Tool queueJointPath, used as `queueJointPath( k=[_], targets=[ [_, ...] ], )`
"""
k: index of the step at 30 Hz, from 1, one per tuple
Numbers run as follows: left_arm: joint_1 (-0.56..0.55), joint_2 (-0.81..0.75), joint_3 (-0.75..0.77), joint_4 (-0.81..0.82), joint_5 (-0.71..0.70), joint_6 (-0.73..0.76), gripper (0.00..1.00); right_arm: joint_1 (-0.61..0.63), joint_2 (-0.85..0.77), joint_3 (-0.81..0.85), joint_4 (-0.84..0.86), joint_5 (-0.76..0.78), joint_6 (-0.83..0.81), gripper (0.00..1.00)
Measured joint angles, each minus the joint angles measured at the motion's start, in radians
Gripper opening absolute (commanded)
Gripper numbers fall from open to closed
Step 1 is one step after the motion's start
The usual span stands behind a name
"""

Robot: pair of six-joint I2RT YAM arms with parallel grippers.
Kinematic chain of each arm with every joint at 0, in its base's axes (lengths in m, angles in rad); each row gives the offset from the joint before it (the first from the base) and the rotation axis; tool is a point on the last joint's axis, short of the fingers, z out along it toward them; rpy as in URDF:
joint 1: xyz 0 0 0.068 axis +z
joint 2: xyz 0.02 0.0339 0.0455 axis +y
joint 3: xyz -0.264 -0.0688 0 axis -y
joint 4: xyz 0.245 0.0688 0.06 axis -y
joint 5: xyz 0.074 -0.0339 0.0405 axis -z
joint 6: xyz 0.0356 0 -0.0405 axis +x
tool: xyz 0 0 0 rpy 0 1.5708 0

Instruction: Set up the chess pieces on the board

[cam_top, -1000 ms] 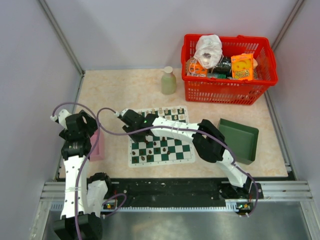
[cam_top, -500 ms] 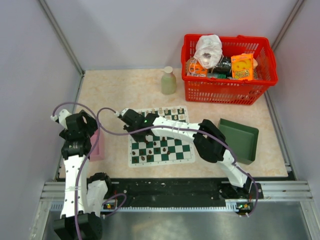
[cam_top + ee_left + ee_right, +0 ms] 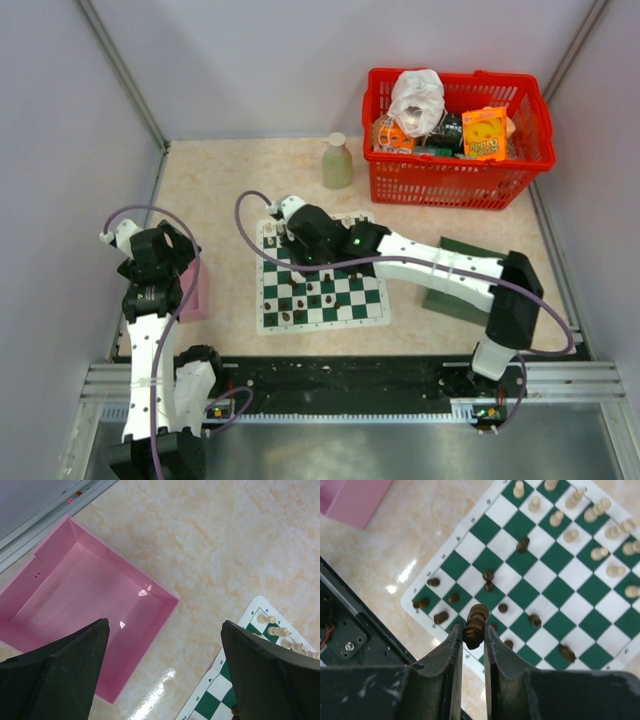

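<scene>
the left fingers [image 3: 75, 670] are spread wide open above the pink tray [image 3: 85, 590]. a dark piece [image 3: 475, 620] is gripped by the right fingers [image 3: 447, 660] above the board [image 3: 470, 544]; if it is lowered crooked, the crowded dark pieces [image 3: 489, 575] can be knocked over.

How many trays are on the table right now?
2. The pink tray sits left of the board; the dark green tray sits on its right, partly hidden under the right arm. No others show.
</scene>
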Motion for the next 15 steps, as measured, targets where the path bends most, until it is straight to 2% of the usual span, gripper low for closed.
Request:
queueJointPath(
  k=[4, 9, 15],
  targets=[
    [0.000, -0.006, 0.000, -0.001, 0.000, 0.000, 0.99, 0.000, -0.120, -0.161, 0.006, 0.003, 0.044, 0.11],
    [0.000, -0.006, -0.001, -0.001, 0.000, -0.006, 0.99, 0.000, -0.136, -0.301, 0.003, -0.014, 0.088, 0.11],
    [0.000, -0.011, -0.001, -0.003, 0.000, -0.022, 0.99, 0.005, -0.134, -0.348, 0.018, -0.036, 0.116, 0.11]
  ],
)
